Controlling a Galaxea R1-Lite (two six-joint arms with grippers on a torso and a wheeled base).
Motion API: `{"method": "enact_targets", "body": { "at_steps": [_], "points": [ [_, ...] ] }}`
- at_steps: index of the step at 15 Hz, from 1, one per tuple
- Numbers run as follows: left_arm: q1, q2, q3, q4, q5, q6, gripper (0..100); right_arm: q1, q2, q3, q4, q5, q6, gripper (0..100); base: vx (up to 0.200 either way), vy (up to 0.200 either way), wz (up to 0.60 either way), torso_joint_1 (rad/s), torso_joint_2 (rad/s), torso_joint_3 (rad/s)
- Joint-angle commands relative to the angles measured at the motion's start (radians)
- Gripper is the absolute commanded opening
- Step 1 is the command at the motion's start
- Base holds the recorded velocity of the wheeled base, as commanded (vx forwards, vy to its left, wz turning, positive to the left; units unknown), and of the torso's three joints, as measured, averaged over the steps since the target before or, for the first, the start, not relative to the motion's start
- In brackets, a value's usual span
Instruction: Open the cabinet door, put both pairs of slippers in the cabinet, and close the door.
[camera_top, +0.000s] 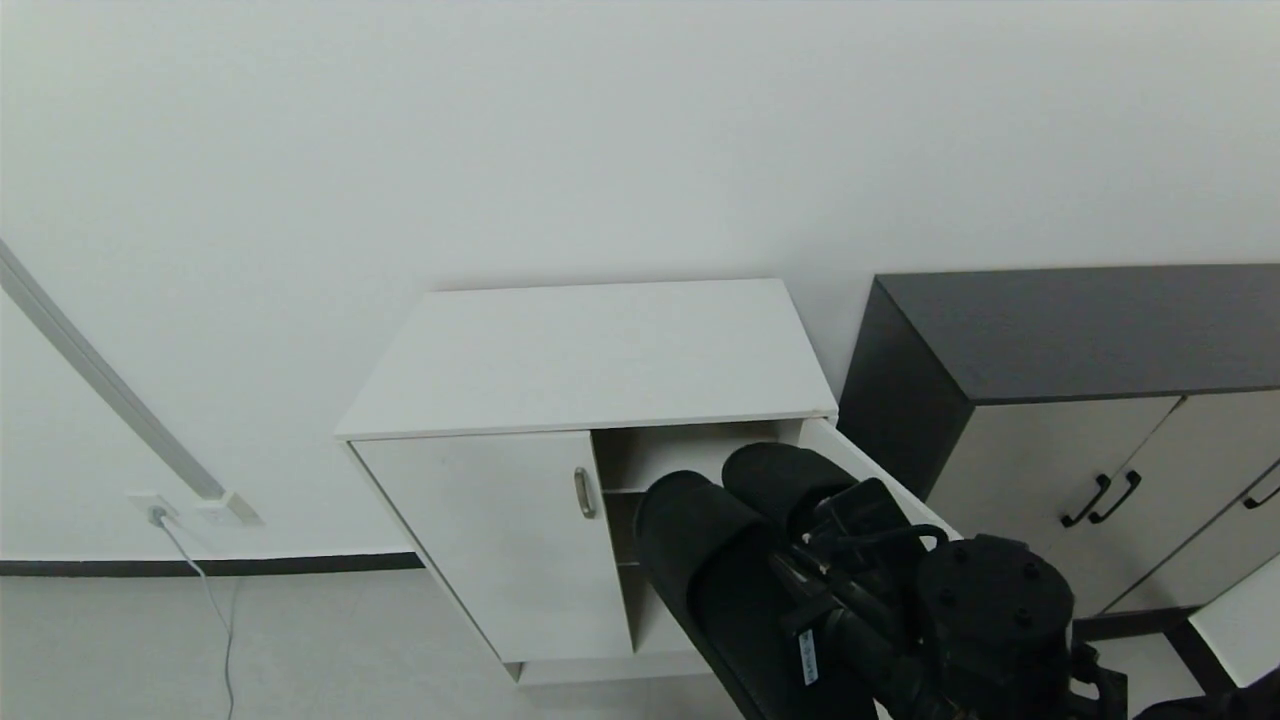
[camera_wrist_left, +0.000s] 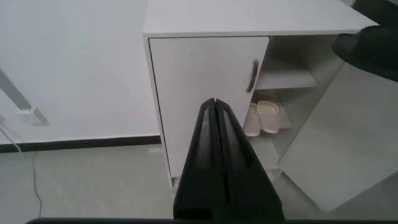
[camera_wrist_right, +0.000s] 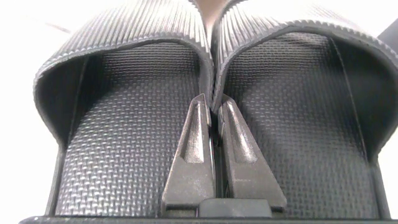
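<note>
Status entry: slipper stowing.

Door: the right-hand door (camera_top: 875, 475) of the low white laminate cabinet (camera_top: 585, 350) stands swung open toward 4 o'clock. The left-hand door (camera_top: 500, 540) is shut, with its small metal bar handle (camera_top: 584, 492) at the inner edge. We judge the opening step done.

First pair: cream slide slippers (camera_wrist_left: 262, 117) lie side by side on a lower shelf inside the open compartment. We count this pair as stowed.

Second pair: black ribbed rubber slippers (camera_top: 720, 540) hang in the right gripper (camera_wrist_right: 212, 106), at 5 o'clock in the head view. They are just in front of the open compartment, with their toes pointing toward it. The claw is pinched on the two touching inner side walls, so it carries both slippers as one. They are not yet past the cabinet's front edge.

Left gripper (camera_wrist_left: 214, 106): the fingers are pressed flat together with nothing between them. It hangs before the shut left-hand door, apart from it.

Surroundings: a dark-topped cabinet with black handles (camera_top: 1080, 320) stands at 3 o'clock of the white one.

Progress, in our judgement: about two thirds done. What is left is to pass the black pair inside, release it, withdraw the arm and swing the right-hand door closed.
</note>
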Motion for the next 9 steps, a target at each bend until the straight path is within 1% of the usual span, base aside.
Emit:
{"method": "enact_targets", "body": {
  "at_steps": [1, 7, 8, 9],
  "points": [
    [0.000, 0.001, 0.000, 0.000, 0.001, 0.000, 0, 0.000, 0.010, 0.006, -0.001, 0.000, -0.003, 0, 0.000, 0.000, 0.00, -0.159, 0.35, 0.188],
    [0.000, 0.001, 0.000, 0.000, 0.001, 0.000, 0, 0.000, 0.010, 0.021, -0.015, 0.000, -0.001, 0, 0.000, 0.000, 0.00, -0.150, 0.35, 0.192],
    [0.000, 0.001, 0.000, 0.000, 0.001, 0.006, 0, 0.000, 0.010, 0.021, -0.015, 0.000, -0.001, 0, 0.000, 0.000, 0.00, -0.163, 0.35, 0.207],
    [0.000, 0.001, 0.000, 0.000, 0.001, 0.004, 0, 0.000, 0.008, 0.023, -0.015, 0.000, -0.001, 0, 0.000, 0.000, 0.00, -0.168, 0.37, 0.207]
  ]
}}
